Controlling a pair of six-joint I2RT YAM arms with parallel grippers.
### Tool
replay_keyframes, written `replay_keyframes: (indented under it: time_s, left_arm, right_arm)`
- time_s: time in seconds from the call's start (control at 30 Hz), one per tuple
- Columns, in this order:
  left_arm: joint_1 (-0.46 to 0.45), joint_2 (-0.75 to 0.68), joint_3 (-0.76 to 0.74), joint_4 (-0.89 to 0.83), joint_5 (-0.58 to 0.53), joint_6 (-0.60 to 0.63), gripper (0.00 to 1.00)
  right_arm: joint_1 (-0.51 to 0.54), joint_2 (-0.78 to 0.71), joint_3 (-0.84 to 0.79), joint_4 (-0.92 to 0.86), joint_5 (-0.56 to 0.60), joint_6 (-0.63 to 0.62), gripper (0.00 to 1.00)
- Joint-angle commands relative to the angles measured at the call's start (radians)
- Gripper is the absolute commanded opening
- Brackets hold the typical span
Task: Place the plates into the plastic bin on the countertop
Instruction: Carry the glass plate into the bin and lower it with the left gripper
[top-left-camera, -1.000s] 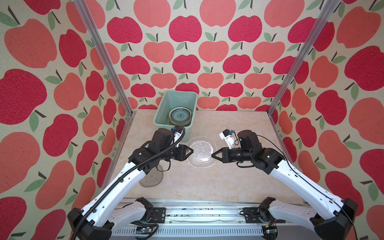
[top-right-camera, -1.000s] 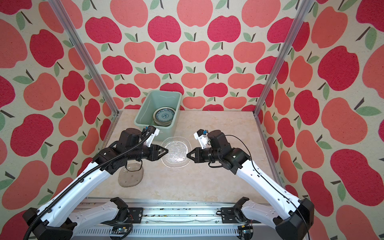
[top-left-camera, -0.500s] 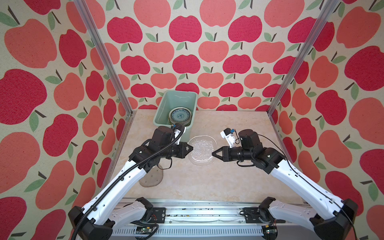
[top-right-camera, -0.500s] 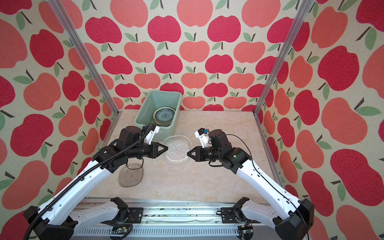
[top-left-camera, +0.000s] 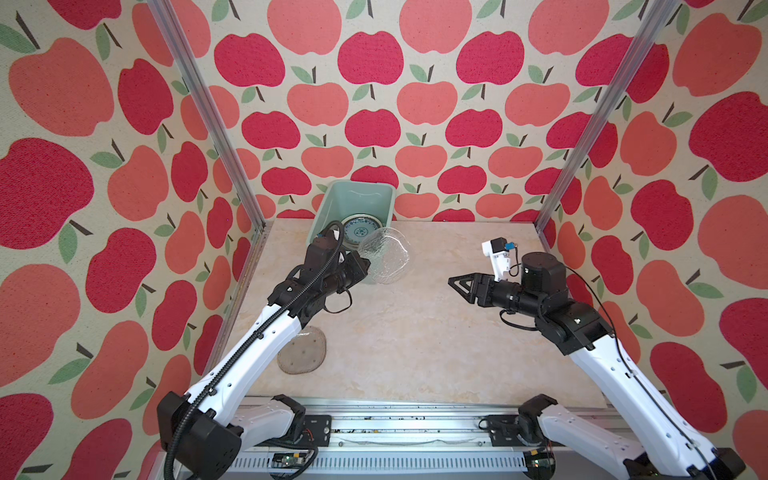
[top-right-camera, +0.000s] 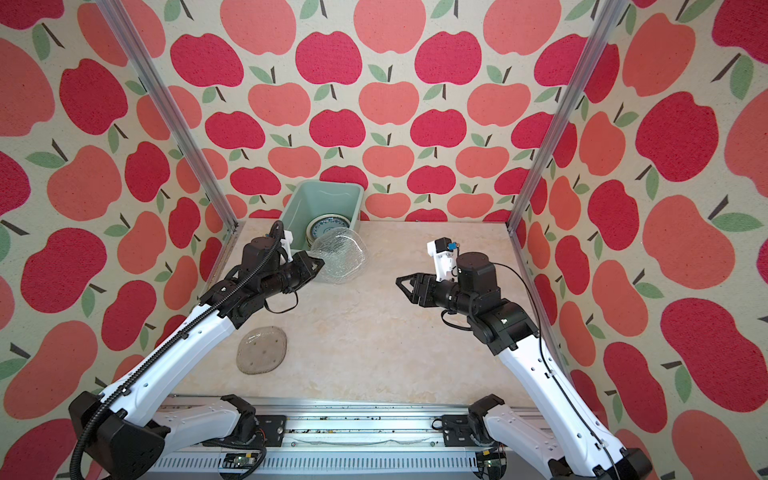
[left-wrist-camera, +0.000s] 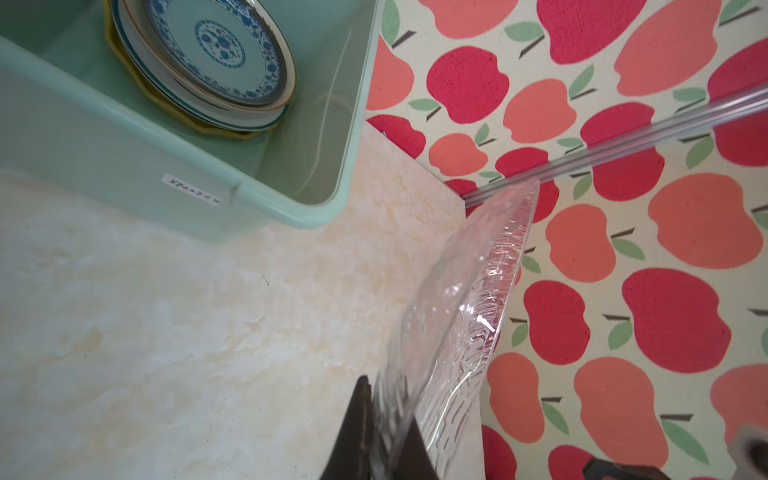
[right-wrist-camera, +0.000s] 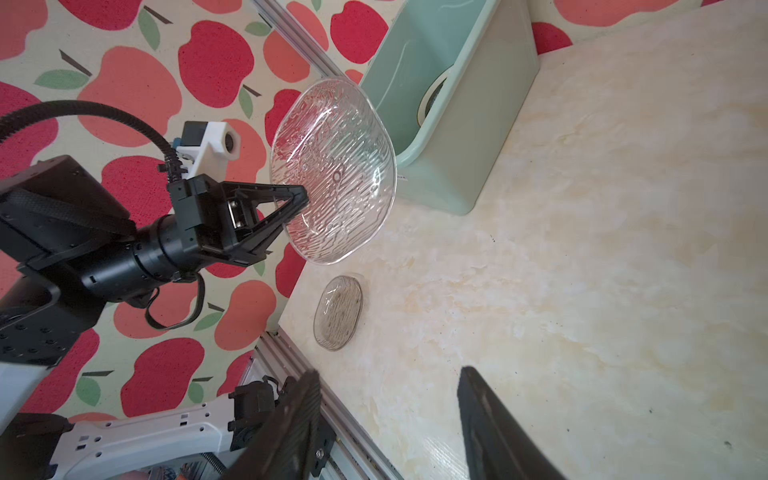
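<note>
Left wrist: white label (left-wrist-camera: 192, 190) on plastic bin (left-wrist-camera: 104, 164), scrawl unreadable.

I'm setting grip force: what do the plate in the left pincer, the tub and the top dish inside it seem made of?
Held plate: probably glass, clear and glossy with ribbed texture, fully see-through.
Tub: pale green plastic, smooth, with moulded rolled rim.
Top dish: likely glazed ceramic, opaque, shiny, blue pattern.

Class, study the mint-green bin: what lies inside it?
The plastic bin holds a plate stack: a blue-patterned plate on top, other rims beneath, a yellow plate lowest. Lower faces and the count are covered.
</note>
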Motion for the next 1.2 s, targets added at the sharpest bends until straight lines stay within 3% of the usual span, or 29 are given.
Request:
replay_keyframes:
  time_s: [0.0, 0.33, 0.63, 1.17]
  left_arm:
    - [0.033, 0.111, 0.096, 0.207, -0.136, -0.189, 0.0]
    - [0.092, 0.532, 0.398, 0.236, -0.453, -0.552, 0.0]
    - [0.123, 0.788, 0.659, 0.074, -0.455, -0.61, 0.0]
    - [0.131, 0.902, 0.635, 0.01, -0.426, -0.668, 0.0]
  right_arm:
    - [-0.042, 0.016, 0.035, -0.008, -0.03, -0.014, 0.56]
    - [-0.18, 0.051, 0.06, 0.001, -0.136, 0.024, 0.55]
    - [-0.259, 0.069, 0.007, 0.085, -0.189, 0.084, 0.54]
    - [-0.271, 0.116, -0.03, 0.157, -0.204, 0.105, 0.54]
